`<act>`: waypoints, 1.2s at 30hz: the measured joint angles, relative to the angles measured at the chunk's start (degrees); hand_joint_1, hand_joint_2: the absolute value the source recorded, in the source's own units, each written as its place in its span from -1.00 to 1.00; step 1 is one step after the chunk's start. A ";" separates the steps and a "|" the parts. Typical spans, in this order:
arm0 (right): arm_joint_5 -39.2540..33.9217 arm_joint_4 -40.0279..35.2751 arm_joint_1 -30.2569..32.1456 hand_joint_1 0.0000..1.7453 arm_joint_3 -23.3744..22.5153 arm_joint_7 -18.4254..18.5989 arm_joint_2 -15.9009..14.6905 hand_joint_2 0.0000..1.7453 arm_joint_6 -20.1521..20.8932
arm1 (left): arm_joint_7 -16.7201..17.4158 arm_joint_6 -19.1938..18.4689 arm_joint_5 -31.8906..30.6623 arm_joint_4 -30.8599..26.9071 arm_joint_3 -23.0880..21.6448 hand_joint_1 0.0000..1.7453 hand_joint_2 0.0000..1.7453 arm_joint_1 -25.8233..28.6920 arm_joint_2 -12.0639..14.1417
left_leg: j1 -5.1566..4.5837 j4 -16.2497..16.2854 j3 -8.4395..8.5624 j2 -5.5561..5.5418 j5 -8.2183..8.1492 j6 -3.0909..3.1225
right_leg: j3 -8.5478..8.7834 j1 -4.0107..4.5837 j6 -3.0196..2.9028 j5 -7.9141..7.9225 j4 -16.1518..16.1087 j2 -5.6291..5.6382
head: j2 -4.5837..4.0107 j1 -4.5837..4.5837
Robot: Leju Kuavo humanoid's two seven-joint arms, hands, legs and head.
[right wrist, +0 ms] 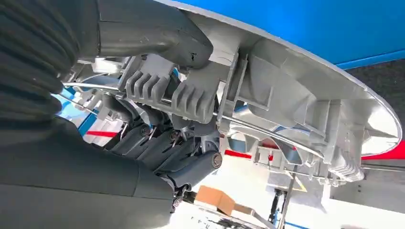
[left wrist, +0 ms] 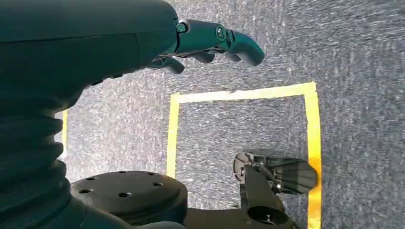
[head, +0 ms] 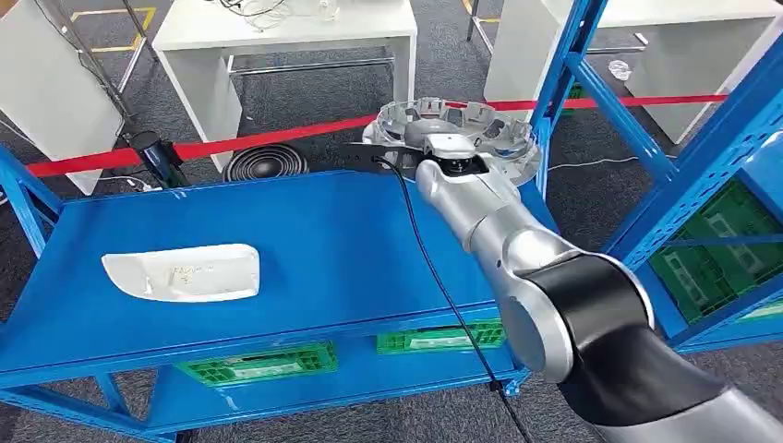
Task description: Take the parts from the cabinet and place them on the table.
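The round silver part point(head: 457, 129), a ribbed ring-shaped casting with pockets round its rim, is held in the air just past the far right corner of the blue table top point(head: 305, 240). The right hand point(head: 450, 159) is grasping it at its near rim; the right wrist view confirms the thumb point(right wrist: 157, 38) over the rim and the dark fingers point(right wrist: 162, 143) curled beneath the ribbing point(right wrist: 191, 95). The part hangs in the right hand, clear of the surface.

Judgement: the part is still being held and carried, not yet at set-down. The next move calls for the hand to keep hold of the part while the robot moves relative to the blue top.

A white moulded part point(head: 183, 272) lies flat on the left of the same top, well apart from the silver one.

The left hand point(left wrist: 210, 45) hangs over grey carpet with yellow floor tape point(left wrist: 313, 138), fingers loosely extended and holding nothing.

Containers: green crates point(head: 258, 363) sit on the shelf below the top, and another green crate point(head: 716, 258) stands in the blue rack point(head: 637, 138) to the right. Their contents cannot be made out.
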 joint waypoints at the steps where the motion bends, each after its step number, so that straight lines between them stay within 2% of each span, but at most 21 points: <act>1: 0.00 0.00 0.00 0.88 0.00 0.02 0.00 1.00 0.00 | -0.52 -0.09 -0.28 0.00 0.00 -1.00 1.00 -0.01 -0.02 | 0.00 0.00 0.00 0.00 0.00 0.00 | 0.00 0.00 0.00 0.00 0.00 0.00 | 0.00 0.00; 10: -0.04 0.00 0.01 0.88 0.00 -0.11 0.00 1.00 -0.07 | -1.70 -1.40 -0.04 0.00 0.00 -1.00 1.00 -0.10 -0.04 | -0.02 0.05 -0.03 0.00 -0.03 0.02 | 0.02 -0.01 0.03 0.02 -0.04 0.00 | 0.00 0.00; 11: 0.00 0.00 0.01 0.88 0.00 -0.24 0.00 1.00 -0.07 | -1.88 -1.40 0.46 0.00 0.18 -1.00 1.00 -0.10 0.00 | -0.24 0.18 -0.06 0.00 -0.14 0.16 | 0.03 -0.27 0.11 0.05 -0.10 -0.01 | 0.00 -0.02; 16: 0.13 0.00 0.01 0.88 0.02 -0.44 0.02 1.00 -0.07 | -2.51 -1.71 1.42 0.02 1.27 -1.00 1.00 0.02 0.22 | -0.38 0.37 -0.12 0.04 -0.38 0.54 | 0.04 -0.41 0.31 0.00 -0.12 0.00 | 0.00 -0.02; 19: 0.17 0.00 0.00 0.88 0.02 -0.42 0.02 1.00 -0.07 | -2.60 -1.81 1.57 0.02 1.55 -1.00 1.00 0.05 0.31 | -0.54 0.32 -0.11 0.05 -0.21 0.92 | 0.19 -0.55 0.83 0.27 -0.35 0.02 | 0.00 -0.02; 20: 0.17 0.00 -0.10 0.88 0.02 -0.39 0.02 1.00 -0.07 | -2.62 -1.81 1.60 0.02 1.57 -1.00 1.00 0.03 0.28 | -0.06 -0.34 0.10 0.20 0.14 1.22 | 0.21 -0.23 0.97 0.27 -0.36 0.13 | 0.00 0.00; 21: 0.17 -0.02 -0.17 0.88 0.02 -0.39 0.00 1.00 -0.07 | -2.62 -1.84 1.64 0.00 1.66 -1.00 1.00 0.02 0.24 | 0.31 -0.83 0.39 0.42 0.49 1.39 | -0.28 -0.42 1.04 -0.62 0.22 0.11 | 0.00 -0.02; 22: 0.15 -0.02 -0.40 0.88 0.02 -0.39 0.00 1.00 -0.09 | -2.64 -1.84 1.68 0.00 1.88 -1.00 1.00 0.00 0.24 | 0.32 -0.91 0.32 0.53 0.56 1.53 | -1.52 -0.32 1.20 -2.73 3.10 0.10 | -0.02 0.18; 23: 0.15 0.00 -0.52 0.88 0.04 -0.37 0.00 1.00 -0.09 | -2.64 -1.86 1.71 0.02 2.08 -1.00 1.00 0.00 0.24 | 0.34 -0.84 0.22 0.71 0.57 1.55 | -3.61 -0.37 1.31 -5.15 7.89 0.10 | -0.02 0.26; 24: 0.17 0.00 -0.47 0.88 0.04 -0.39 0.00 1.00 -0.11 | -2.64 -1.90 1.73 0.02 2.16 -1.00 1.00 0.01 0.24 | 0.33 -0.77 0.20 0.81 0.56 1.55 | -5.58 -0.41 1.40 -6.83 12.31 0.09 | 0.00 0.24; 25: 0.17 0.02 -0.36 0.88 0.04 -0.39 0.00 1.00 -0.11 | -2.64 -1.90 1.75 0.04 2.23 -1.00 1.00 0.01 0.24 | 0.33 -0.71 0.17 0.87 0.52 1.57 | -7.12 -0.42 1.46 -7.56 15.50 0.08 | 0.00 0.22; 26: 0.17 0.04 -0.20 0.88 0.04 -0.37 -0.02 1.00 -0.09 | -2.66 -1.92 1.79 0.04 2.32 -1.00 1.00 0.00 0.24 | 0.36 -0.58 0.15 0.89 0.50 1.56 | -7.99 -0.47 1.46 -7.10 17.03 0.08 | 0.00 0.26; 27: 0.20 0.04 -0.15 0.88 0.04 -0.35 -0.07 1.00 -0.09 | -2.66 -1.97 1.84 0.04 2.38 -1.00 1.00 0.01 0.24 | 0.39 -0.44 0.12 0.88 0.46 1.50 | -7.40 -0.55 1.42 -5.43 15.44 0.07 | -0.02 0.26; 28: 0.20 0.04 -0.16 0.88 0.04 -0.35 -0.07 1.00 -0.09 | -2.64 -1.99 1.88 0.04 2.38 -1.00 1.00 0.02 0.24 | 0.47 -0.26 0.07 0.86 0.38 1.37 | -6.09 -0.63 1.39 -3.47 12.44 0.06 | 0.00 0.26; 29: 0.20 0.04 -0.18 0.88 0.04 -0.35 -0.07 1.00 -0.09 | -2.66 -2.05 1.88 0.04 2.38 -1.00 1.00 0.01 0.22 | 0.63 0.12 -0.01 0.82 0.22 1.11 | -3.17 -0.72 1.44 -0.46 6.38 0.02 | 0.00 0.26; 30: 0.22 0.04 -0.22 0.88 0.04 -0.37 -0.07 1.00 -0.09 | -2.66 -2.10 1.90 0.04 2.38 -1.00 1.00 0.00 0.22 | 0.70 0.52 -0.18 0.81 0.04 0.75 | -1.20 -0.85 1.56 0.28 1.86 -0.02 | 0.00 0.26; 31: 0.26 0.04 -0.32 0.88 0.04 -0.39 -0.07 1.00 -0.07 | -2.66 -2.10 1.90 0.04 2.40 -1.00 1.00 -0.04 0.33 | 0.52 0.58 -0.64 0.75 0.09 0.28 | -0.32 -0.49 1.36 -0.74 1.69 0.16 | 0.00 0.24; 32: 0.28 0.04 -0.32 0.88 0.07 -0.44 0.09 1.00 -0.07 | -2.66 -2.16 1.88 0.04 2.40 -1.00 1.00 -0.10 0.31 | 0.42 0.72 -0.71 0.59 0.25 -0.11 | -0.88 -0.24 0.65 0.34 2.02 0.46 | 0.00 0.19; 33: 0.35 0.04 -0.32 0.88 0.07 -0.39 0.09 1.00 -0.07 | -2.66 -2.16 1.90 0.07 2.40 -1.00 1.00 -0.11 0.31 | 0.41 0.96 -0.78 0.46 0.47 -0.48 | -1.05 -0.40 0.34 0.01 1.54 0.38 | 0.00 0.20; 35: 0.37 0.04 -0.30 0.88 0.09 -0.44 0.09 1.00 0.00 | -2.64 -2.23 1.90 0.11 2.40 -1.00 1.00 0.06 0.35 | 0.51 0.62 -1.09 0.30 1.01 -1.32 | -1.56 -0.21 -0.47 0.45 1.73 0.37 | 0.00 0.20; 36: 0.39 0.04 -0.35 0.88 0.09 -0.42 0.29 1.00 0.02 | -2.64 -2.23 1.90 0.13 2.40 -1.00 1.00 0.11 0.42 | 0.60 0.65 -1.43 0.21 0.89 -1.56 | -1.69 -0.54 -1.16 0.91 1.40 0.20 | 0.00 0.17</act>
